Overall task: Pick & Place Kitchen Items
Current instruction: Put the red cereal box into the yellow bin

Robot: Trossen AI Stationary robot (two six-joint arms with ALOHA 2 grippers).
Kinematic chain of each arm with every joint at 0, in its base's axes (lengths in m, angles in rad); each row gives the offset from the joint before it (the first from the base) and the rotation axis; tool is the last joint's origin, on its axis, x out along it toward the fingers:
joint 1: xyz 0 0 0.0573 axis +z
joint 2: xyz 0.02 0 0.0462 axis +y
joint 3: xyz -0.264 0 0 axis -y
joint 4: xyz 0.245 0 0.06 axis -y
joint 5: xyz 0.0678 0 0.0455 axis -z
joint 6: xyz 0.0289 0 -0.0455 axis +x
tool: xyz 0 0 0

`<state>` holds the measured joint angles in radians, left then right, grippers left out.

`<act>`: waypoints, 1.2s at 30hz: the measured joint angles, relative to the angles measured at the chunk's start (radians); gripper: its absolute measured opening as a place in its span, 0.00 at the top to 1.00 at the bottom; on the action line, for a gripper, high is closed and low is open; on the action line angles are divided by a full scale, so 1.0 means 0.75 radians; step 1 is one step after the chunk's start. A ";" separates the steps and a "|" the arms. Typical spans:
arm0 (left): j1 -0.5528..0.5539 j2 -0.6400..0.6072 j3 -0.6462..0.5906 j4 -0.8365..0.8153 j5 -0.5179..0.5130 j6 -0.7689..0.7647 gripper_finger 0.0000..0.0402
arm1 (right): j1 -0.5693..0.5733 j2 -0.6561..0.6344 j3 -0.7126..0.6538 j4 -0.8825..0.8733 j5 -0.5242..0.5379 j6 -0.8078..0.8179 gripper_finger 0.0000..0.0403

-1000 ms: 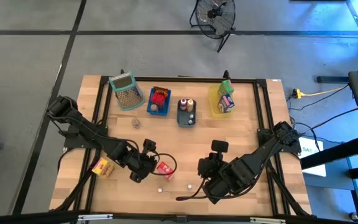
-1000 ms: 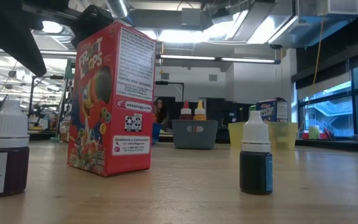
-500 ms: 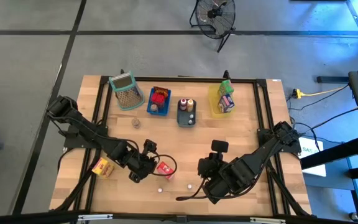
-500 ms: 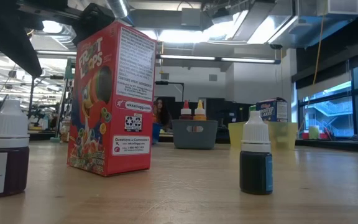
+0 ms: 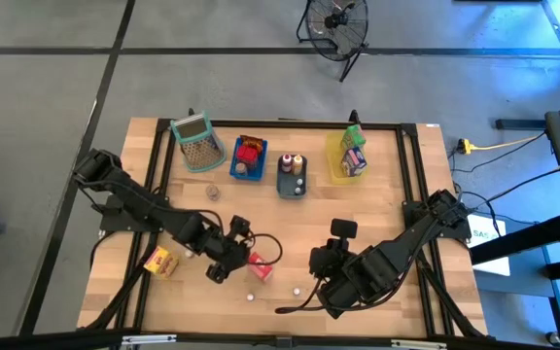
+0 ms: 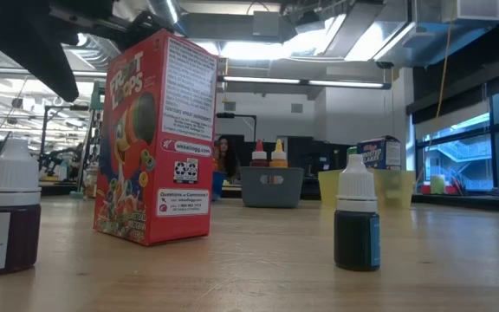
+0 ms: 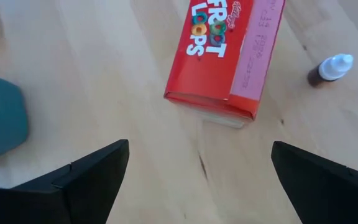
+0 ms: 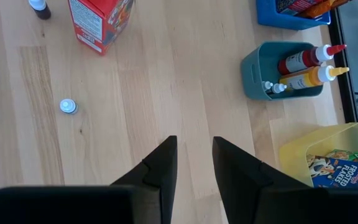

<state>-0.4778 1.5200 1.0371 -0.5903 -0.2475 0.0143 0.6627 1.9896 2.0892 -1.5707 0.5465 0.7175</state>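
Note:
A red Froot Loops carton (image 5: 258, 264) (image 6: 154, 139) stands upright on its bottom end near the table's near edge. My left gripper (image 5: 241, 251) (image 7: 199, 146) hovers just left of and above the carton (image 7: 225, 56), fingers wide open and touching nothing. Three tiny white-capped bottles stand on the wood: a purple one (image 5: 250, 297) (image 6: 7, 208), a dark one (image 5: 297, 290) (image 6: 356, 221) and another farther left. A yellow-orange carton (image 5: 160, 262) lies farther left. My right gripper (image 5: 315, 264) (image 8: 195, 140) waits to the right of the bottles, with a narrow gap between its fingers.
Along the far side stand a mesh basket (image 5: 197, 141), a blue tray (image 5: 248, 157) with red items, a grey tray (image 5: 292, 175) with sauce bottles and a yellow tray (image 5: 350, 156) with cartons. A small jar (image 5: 212, 192) stands in front of the basket. Bare wood lies mid-table.
My left gripper has moved a little toward the table's right, closer to the red carton. The carton and the bottles have stayed where they were.

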 joint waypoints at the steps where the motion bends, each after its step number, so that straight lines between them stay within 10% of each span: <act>1: 0.009 0.000 0.000 0.000 0.017 0.000 0.03 | 0.000 0.000 0.000 0.000 0.000 0.000 0.74; 36: 0.039 0.000 0.000 0.249 0.123 0.069 0.02 | 0.000 0.000 0.001 0.001 0.004 0.000 0.74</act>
<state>-0.4484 1.5200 1.0372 -0.4032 -0.1549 0.0662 0.6624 1.9896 2.0895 -1.5703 0.5491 0.7173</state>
